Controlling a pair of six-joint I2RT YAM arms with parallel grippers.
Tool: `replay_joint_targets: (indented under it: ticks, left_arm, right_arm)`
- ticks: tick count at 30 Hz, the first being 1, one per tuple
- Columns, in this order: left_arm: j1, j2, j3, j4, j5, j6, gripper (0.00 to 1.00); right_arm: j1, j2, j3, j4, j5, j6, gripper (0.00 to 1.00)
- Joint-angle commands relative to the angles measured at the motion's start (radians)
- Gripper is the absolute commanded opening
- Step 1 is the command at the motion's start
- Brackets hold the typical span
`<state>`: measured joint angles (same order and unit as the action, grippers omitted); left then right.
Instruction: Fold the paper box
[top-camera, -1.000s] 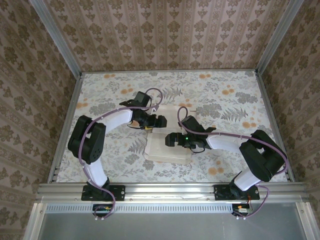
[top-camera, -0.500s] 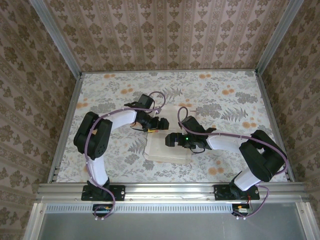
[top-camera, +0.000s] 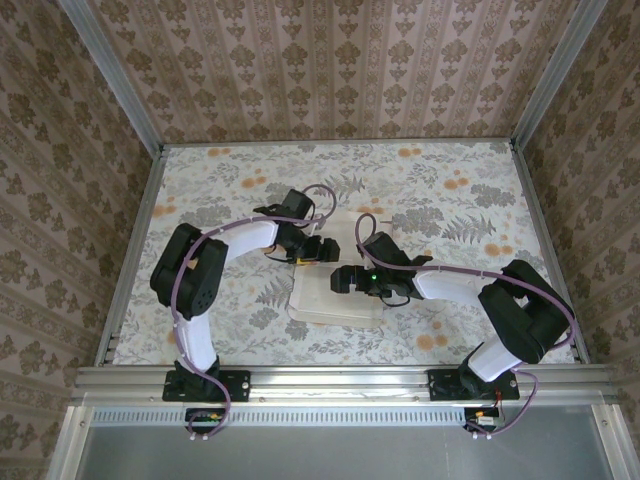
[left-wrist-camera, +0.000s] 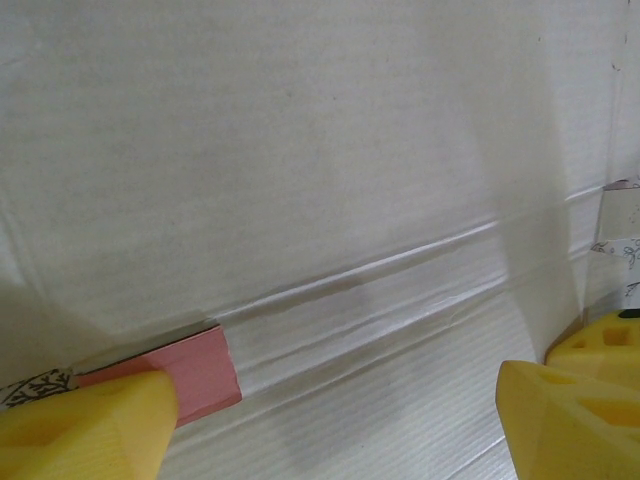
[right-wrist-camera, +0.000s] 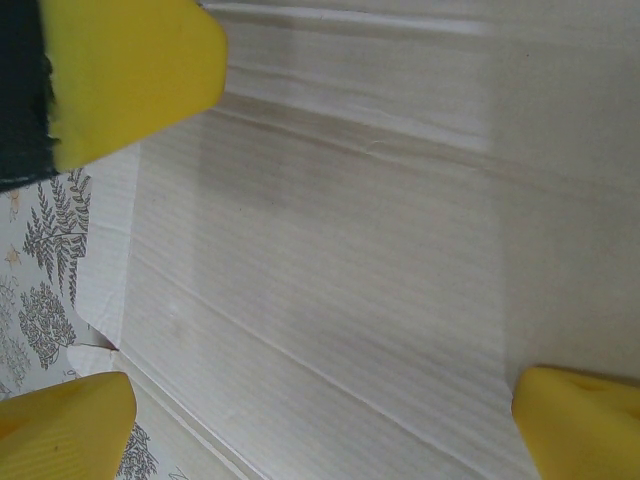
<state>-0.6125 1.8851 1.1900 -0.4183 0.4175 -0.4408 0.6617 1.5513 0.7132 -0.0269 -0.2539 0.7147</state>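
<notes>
The paper box (top-camera: 330, 305) lies as a pale sheet in the middle of the table, whitish inner side up. Creases (left-wrist-camera: 380, 275) run across it, and one small pink flap (left-wrist-camera: 195, 370) is folded over beside the left finger. My left gripper (top-camera: 322, 247) hovers low over the sheet's far part, open (left-wrist-camera: 330, 425), its yellow fingers (left-wrist-camera: 85, 430) wide apart with only paper between them. My right gripper (top-camera: 343, 281) is over the sheet's middle, also open (right-wrist-camera: 325, 425). The left gripper's yellow finger (right-wrist-camera: 130, 70) shows close by in the right wrist view.
The table (top-camera: 450, 200) has a leaf-patterned cover, seen past the sheet's edge (right-wrist-camera: 50, 300). Patterned walls and metal rails (top-camera: 130, 260) enclose it. The two grippers are close together above the sheet.
The left arm has swung its elbow inward and its gripper has sunk slightly, toward the sheet. The right arm and the sheet have not moved.
</notes>
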Motion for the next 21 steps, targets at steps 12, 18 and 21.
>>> replay_joint_targets:
  ticks: [12,18,21]
  left_arm:
    - [0.032,-0.047,0.070,-0.033,0.054,-0.013,0.84]
    - [0.057,-0.125,0.062,-0.062,-0.028,-0.005,0.84]
    - [0.057,-0.150,0.056,-0.072,-0.086,0.002,0.84]
  right_arm:
    - [0.013,0.033,-0.054,0.004,0.012,-0.008,1.00]
    - [0.012,0.027,-0.076,0.022,-0.015,-0.040,1.00]
    - [0.013,0.023,-0.084,0.018,-0.036,-0.066,1.00]
